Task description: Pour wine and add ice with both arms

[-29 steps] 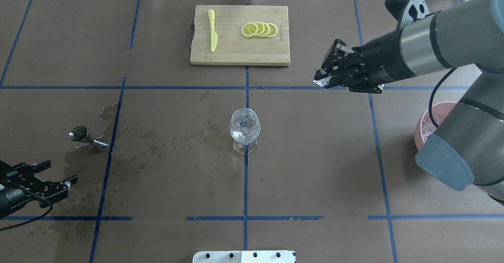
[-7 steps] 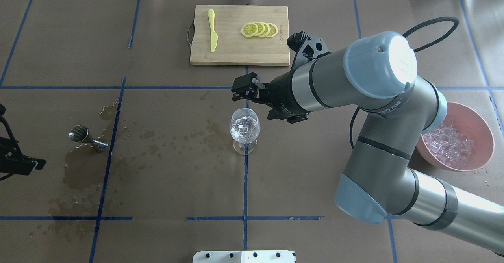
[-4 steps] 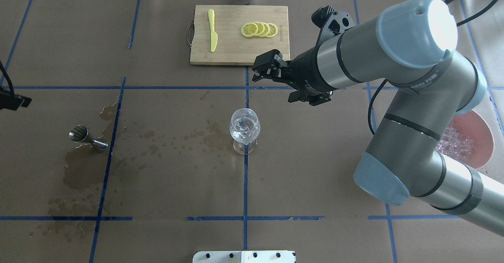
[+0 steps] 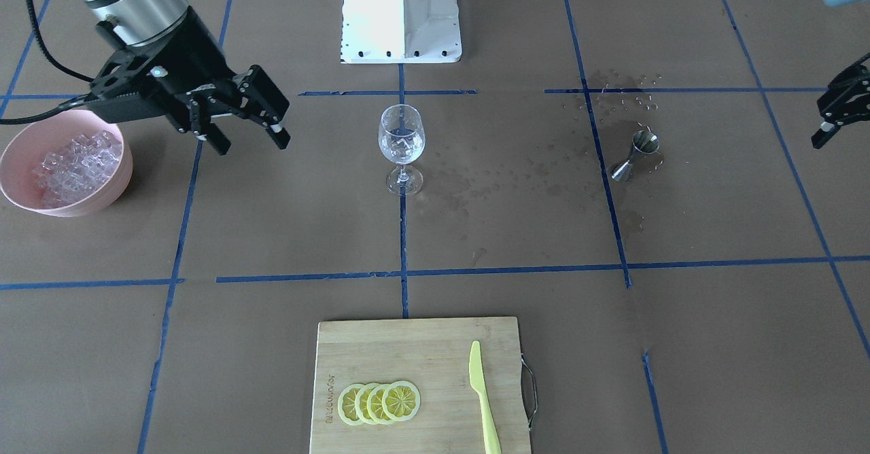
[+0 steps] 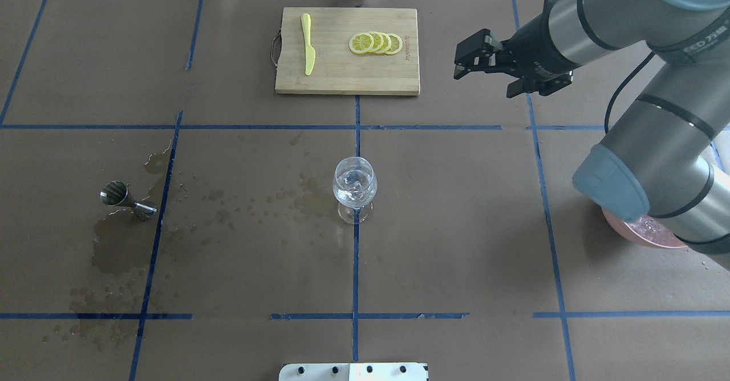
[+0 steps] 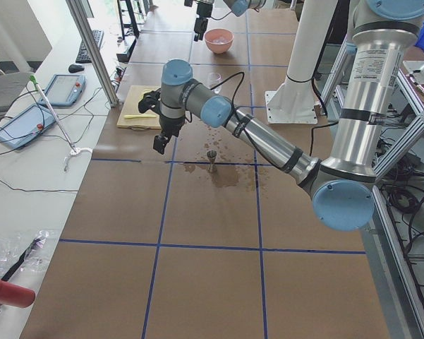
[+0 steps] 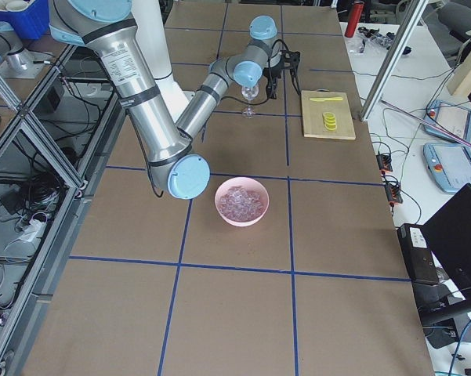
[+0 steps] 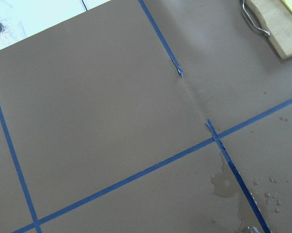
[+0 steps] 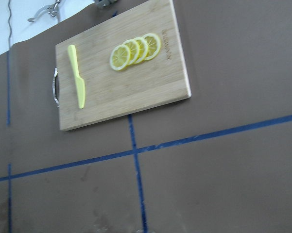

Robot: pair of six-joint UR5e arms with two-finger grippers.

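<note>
There goes the right arm (image 5: 644,141), swung off the glass and out toward the table's far edge, just right of the cutting board (image 5: 342,78). The right gripper (image 4: 250,143) hangs with its fingers spread and nothing between them, where seconds ago it carried a cube. I read that as the cube delivered, and another trip for more looks likely. The left gripper (image 4: 837,104) has pulled back to the table's left edge; its fingers are spread.

Containers now. The pink bowl (image 4: 13,192) sits by the right edge, heaped with the ice (image 4: 71,162). The wine glass (image 5: 353,187) stands upright at the table's middle, a few cubes resting in a shallow pool of the wine (image 4: 401,149). The jigger (image 5: 122,198) stands toward the left edge, ringed by dark wet patches (image 5: 114,250). I can't make out what's inside it.
</note>
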